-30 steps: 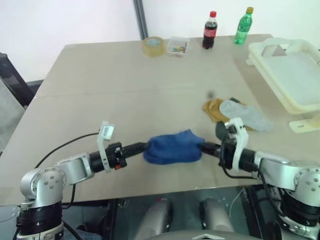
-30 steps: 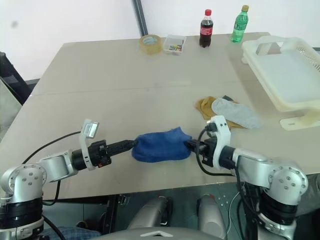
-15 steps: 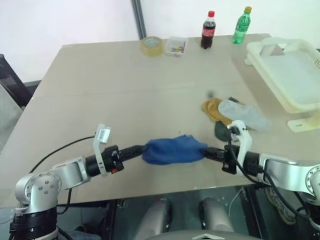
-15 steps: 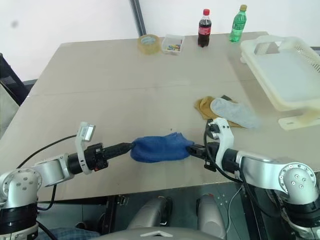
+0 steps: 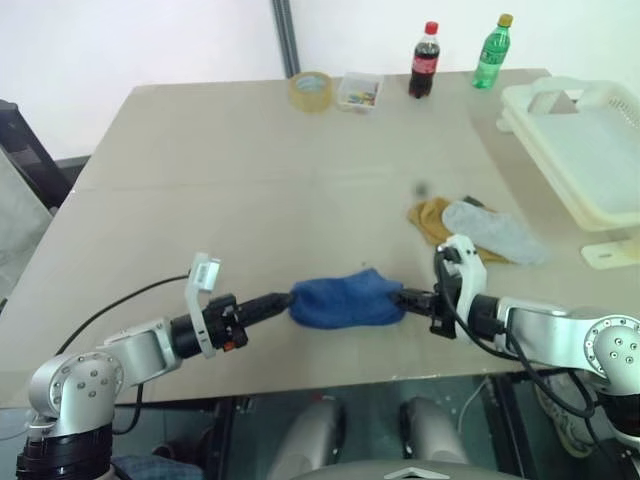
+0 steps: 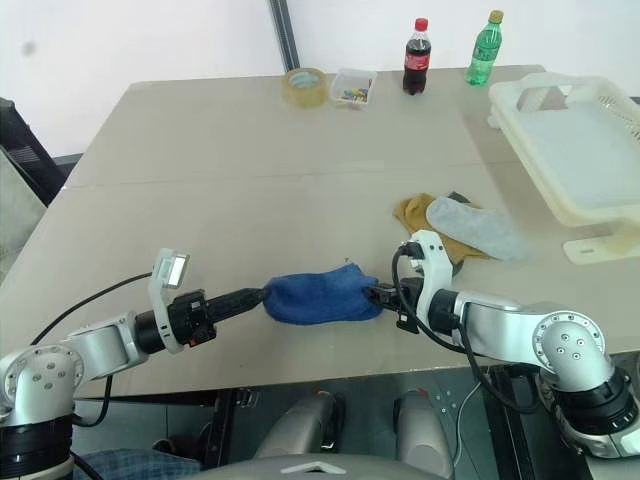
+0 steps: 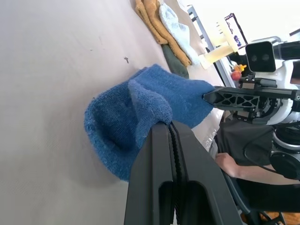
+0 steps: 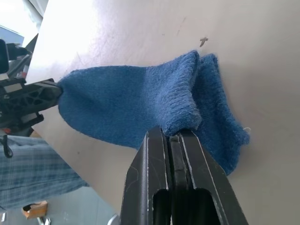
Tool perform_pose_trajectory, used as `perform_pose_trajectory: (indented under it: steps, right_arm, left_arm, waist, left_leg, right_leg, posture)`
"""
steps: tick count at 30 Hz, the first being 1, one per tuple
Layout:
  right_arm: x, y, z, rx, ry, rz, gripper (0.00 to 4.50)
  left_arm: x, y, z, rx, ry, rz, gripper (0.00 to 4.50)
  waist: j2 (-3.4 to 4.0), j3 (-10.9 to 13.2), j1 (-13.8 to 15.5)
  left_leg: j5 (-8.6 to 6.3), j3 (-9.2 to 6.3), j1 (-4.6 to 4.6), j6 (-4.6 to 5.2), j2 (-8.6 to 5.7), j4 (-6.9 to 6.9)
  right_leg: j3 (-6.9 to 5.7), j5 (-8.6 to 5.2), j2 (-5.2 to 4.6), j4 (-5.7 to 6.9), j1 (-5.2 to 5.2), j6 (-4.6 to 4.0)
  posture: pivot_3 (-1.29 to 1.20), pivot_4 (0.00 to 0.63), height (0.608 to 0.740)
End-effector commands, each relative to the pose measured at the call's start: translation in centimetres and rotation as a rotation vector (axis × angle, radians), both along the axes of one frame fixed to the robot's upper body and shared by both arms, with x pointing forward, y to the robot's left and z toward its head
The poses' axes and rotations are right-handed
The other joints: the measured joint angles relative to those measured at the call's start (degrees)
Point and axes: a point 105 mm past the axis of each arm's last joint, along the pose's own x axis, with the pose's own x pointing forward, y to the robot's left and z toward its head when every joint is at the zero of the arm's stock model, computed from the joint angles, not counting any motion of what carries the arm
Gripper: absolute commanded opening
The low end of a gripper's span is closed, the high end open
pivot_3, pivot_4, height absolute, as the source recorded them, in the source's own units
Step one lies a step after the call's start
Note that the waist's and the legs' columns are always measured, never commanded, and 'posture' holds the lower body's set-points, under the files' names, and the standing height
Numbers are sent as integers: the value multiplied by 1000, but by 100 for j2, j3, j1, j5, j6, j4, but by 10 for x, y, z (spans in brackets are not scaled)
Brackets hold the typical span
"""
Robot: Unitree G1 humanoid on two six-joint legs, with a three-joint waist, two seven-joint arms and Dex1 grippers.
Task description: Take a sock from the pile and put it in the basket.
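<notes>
Since a second ago the royal-blue sock (image 5: pixel 347 301) has barely changed in shape or length. Left gripper (image 5: pixel 281 299) clamped tight on its left end, right gripper (image 5: pixel 409 297) pinched fully closed on its right end; sock spans between them just above the table (image 5: pixel 250 180). Pile (image 5: pixel 472 225) lies beyond the sock's right end; basket (image 5: pixel 585 150) well beyond the pile, at the table's right edge.

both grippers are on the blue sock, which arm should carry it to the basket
Probably the right. The right gripper is shut on the blue sock's end nearer the basket, which sits at the table's far right. The left gripper, shut on the other end, would have to reach across.
</notes>
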Motion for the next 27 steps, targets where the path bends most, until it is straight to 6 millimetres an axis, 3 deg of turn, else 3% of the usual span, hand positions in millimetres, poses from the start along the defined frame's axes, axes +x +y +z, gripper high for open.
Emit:
perform_pose_trajectory:
  steps: [1,13,27]
  right_arm:
    - [0,1,5,17,-23,7,0]
    - [0,-5,-2,-10,-10,-14,0]
    - [-3,-9,-9,-28,6,-16,0]
  left_arm:
    - [-3,-3,5,13,-30,-17,42]
    - [6,-11,-6,36,-41,-4,42]
    - [13,-4,-6,36,-70,41,42]
  waist:
    - [0,0,1]
    - [0,0,5]
    - [0,0,5]
  left_leg:
    - [0,0,0,0,0,0]
    - [0,0,-2,0,0,0]
    - [0,0,-2,0,1,-1]
  right_leg:
    - [0,0,0,-1,0,0]
    - [-1,0,-1,-5,1,0]
    - [-1,0,0,-6,2,0]
  posture:
    - [0,150,740]
    - [0,150,740]
    - [0,150,740]
